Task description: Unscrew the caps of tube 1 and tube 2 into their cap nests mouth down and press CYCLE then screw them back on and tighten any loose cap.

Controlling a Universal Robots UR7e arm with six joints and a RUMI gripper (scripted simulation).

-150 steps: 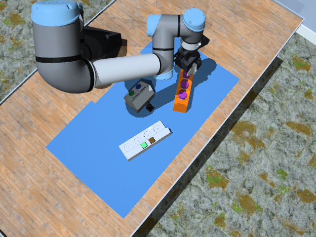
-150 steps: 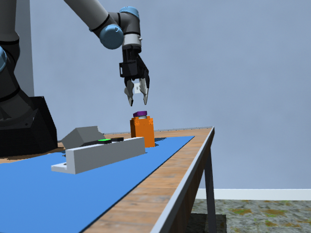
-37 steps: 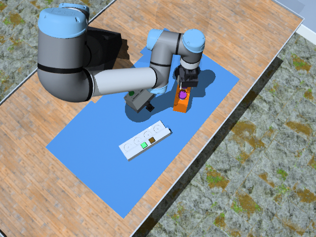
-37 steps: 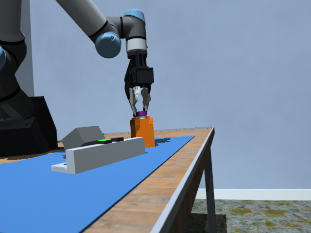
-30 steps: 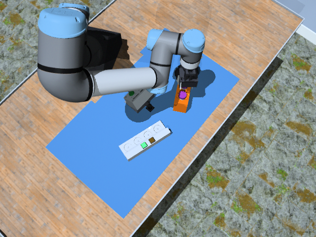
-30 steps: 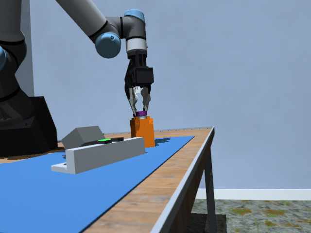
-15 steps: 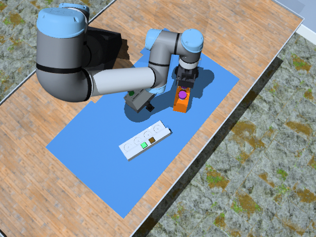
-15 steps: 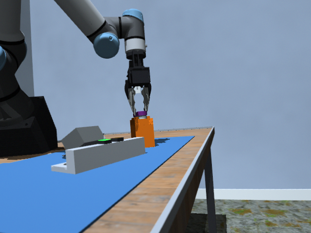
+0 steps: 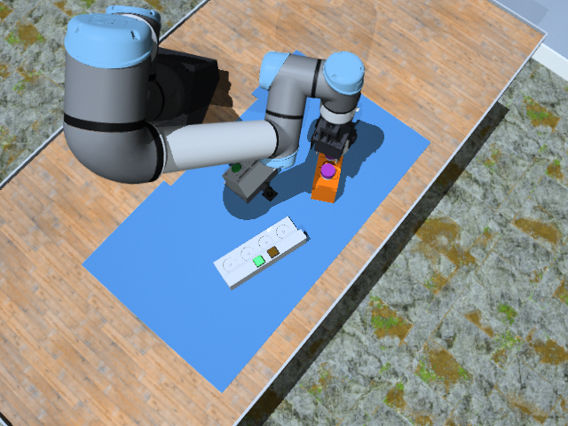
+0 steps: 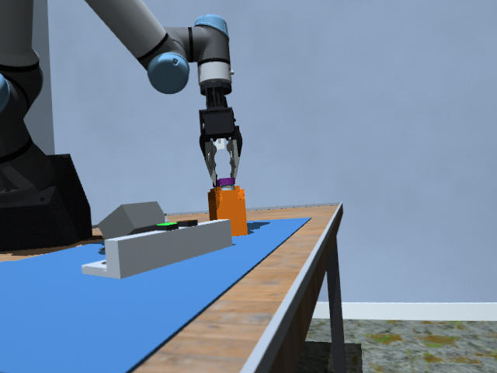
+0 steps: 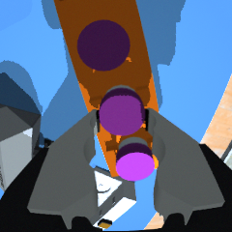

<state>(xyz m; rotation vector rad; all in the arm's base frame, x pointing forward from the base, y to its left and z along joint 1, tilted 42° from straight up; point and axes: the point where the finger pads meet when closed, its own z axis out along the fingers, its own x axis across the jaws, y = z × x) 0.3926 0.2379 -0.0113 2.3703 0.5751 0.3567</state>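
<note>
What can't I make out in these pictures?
- Fourth cap: the gripper blocks it from above; the wrist picture shows only three caps.
- Blue key: hidden under the arm from above.
- Tray nests: mostly behind the tray's wall from outside.

In the top view, the grey arm with blue joint covers reaches from the left, and its gripper (image 9: 334,158) is above the far part of the orange decapping station (image 9: 324,193). At the near end of this station sits one purple cap (image 9: 327,170). Nearer, on the blue mat (image 9: 183,275), lies the white cap tray (image 9: 234,280); its green lamp (image 9: 259,260) is lit, its amber lamp (image 9: 272,251) is dark. Left of the station stands the grey key housing (image 9: 248,185) with its green key (image 9: 236,168).
</note>
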